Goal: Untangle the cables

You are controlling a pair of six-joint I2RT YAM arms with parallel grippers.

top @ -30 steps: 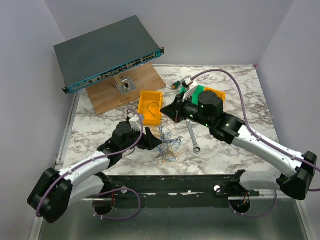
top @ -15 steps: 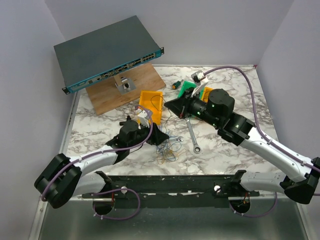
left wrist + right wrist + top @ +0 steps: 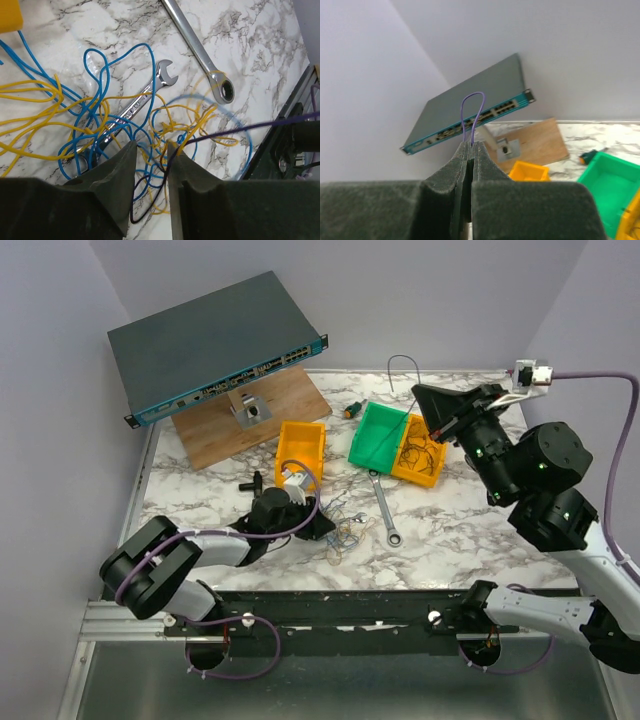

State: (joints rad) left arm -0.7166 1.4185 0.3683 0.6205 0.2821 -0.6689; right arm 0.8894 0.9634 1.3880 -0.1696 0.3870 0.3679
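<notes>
- Right tool (image 3: 471,145) is pinched shut on a purple strand (image 3: 473,93), with the loop poking past its tips.
- Left tool (image 3: 150,150) is slightly open and grips nothing. It straddles the cables (image 3: 100,115) on the table (image 3: 250,40).
- Pulling could cinch the knot or drag the buried wrench (image 3: 162,77).

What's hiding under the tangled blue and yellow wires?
A silver wrench: its open head sticks out of the cables. Its other end is covered by them and the left fingers.
</notes>
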